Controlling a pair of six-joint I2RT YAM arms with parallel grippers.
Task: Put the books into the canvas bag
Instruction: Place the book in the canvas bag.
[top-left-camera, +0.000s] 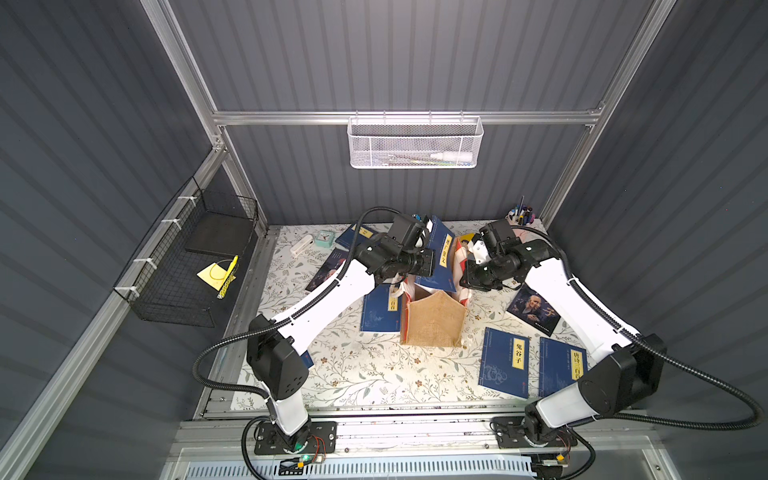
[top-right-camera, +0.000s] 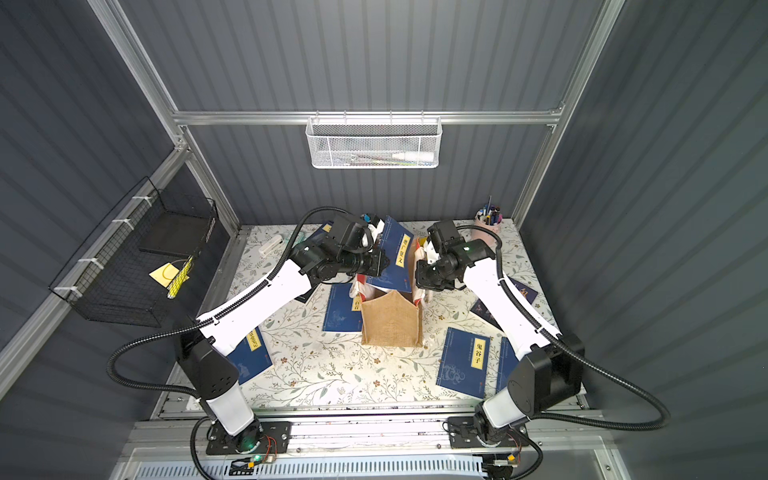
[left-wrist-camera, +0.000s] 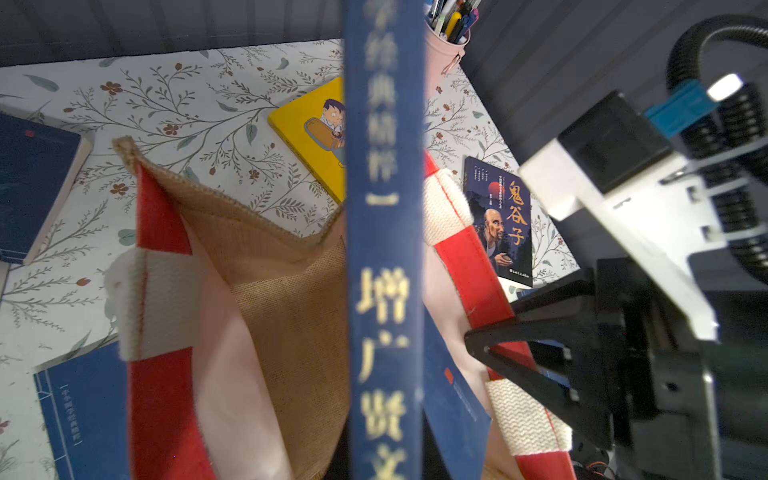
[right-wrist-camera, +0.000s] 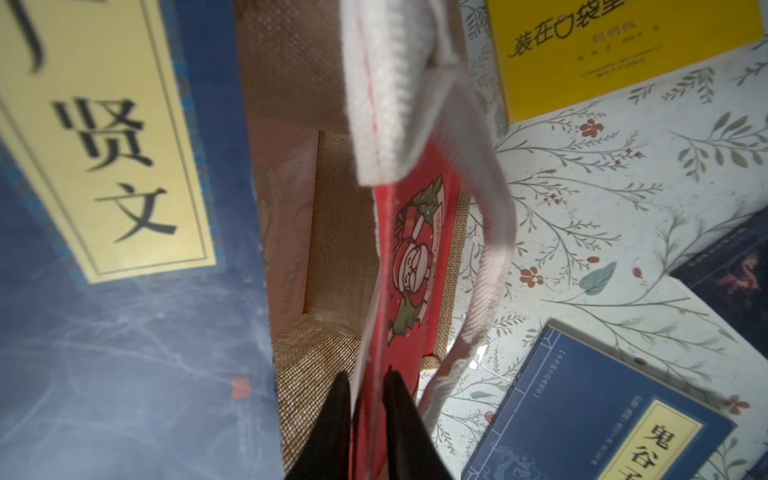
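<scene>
The navy book (top-left-camera: 441, 253), clamped in the left gripper (top-left-camera: 424, 266), hangs partly inside the open mouth of the canvas bag (top-left-camera: 434, 322) while the right gripper (right-wrist-camera: 368, 386) pinches its red-striped wall; insertion seems underway, so next lower straight and release.

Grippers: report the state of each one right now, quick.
Left gripper: shut on the navy book, held upright over the canvas bag.
Right gripper: shut on the canvas bag's red side panel.
</scene>
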